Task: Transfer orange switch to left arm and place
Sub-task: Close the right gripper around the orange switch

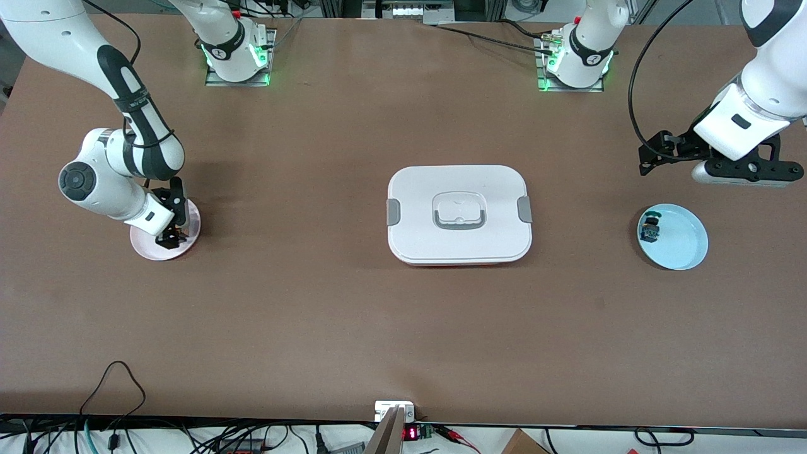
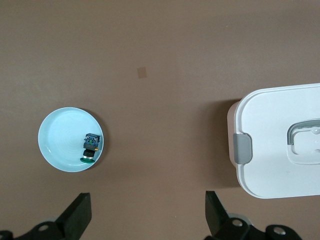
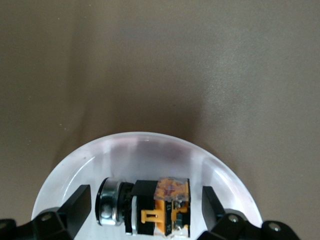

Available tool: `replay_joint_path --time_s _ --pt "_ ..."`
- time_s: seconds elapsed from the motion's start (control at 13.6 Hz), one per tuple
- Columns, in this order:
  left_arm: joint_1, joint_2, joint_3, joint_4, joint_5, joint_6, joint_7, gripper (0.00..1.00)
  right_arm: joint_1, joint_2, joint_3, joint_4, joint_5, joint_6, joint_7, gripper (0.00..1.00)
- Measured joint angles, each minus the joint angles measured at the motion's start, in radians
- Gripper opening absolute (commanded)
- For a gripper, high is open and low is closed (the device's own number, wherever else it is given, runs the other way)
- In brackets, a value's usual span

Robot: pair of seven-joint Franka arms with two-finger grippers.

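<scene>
From the front, we see the right gripper (image 1: pixel 171 234) low over the pink plate (image 1: pixel 189 243), the box (image 1: pixel 459 214) mid-table. Left wrist: left gripper (image 2: pixel 145 216) spread, empty, waiting. Right wrist: fingers (image 3: pixel 77 205) straddle the orange switch (image 3: pixel 165 207), ungrasped; transfer remains.

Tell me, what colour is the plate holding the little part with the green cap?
Pale blue. The plate shows best in the left wrist view, with the green-capped part lying near its rim.

this is a robotics lab: two white arms (image 1: pixel 113 157) are bolted on metal base plates (image 1: pixel 238 79) with green lights to a brown table (image 1: pixel 353 328), and loose cables (image 1: pixel 113 384) and an electronics board (image 1: pixel 413 432) line its edge.
</scene>
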State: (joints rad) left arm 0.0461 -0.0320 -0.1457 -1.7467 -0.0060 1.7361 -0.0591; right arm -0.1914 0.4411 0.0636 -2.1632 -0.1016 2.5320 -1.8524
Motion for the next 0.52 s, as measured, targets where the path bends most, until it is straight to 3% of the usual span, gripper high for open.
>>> replay_joint_path --time_s 0.07,0.3,0.37,0.52 --pt "0.000 0.000 0.000 0.000 0.000 0.000 0.000 1.00 0.000 0.000 0.000 0.000 0.000 0.003 0.000 0.73" --pt "0.000 0.000 0.000 0.000 0.000 0.000 0.000 1.00 0.000 0.000 0.000 0.000 0.000 0.013 0.000 0.17" --pt "0.000 0.000 0.000 0.000 0.000 0.000 0.000 1.00 0.000 0.000 0.000 0.000 0.000 0.015 0.000 0.03" --pt "0.000 0.000 0.000 0.000 0.000 0.000 0.000 1.00 0.000 0.000 0.000 -0.001 0.000 0.016 -0.001 0.00"
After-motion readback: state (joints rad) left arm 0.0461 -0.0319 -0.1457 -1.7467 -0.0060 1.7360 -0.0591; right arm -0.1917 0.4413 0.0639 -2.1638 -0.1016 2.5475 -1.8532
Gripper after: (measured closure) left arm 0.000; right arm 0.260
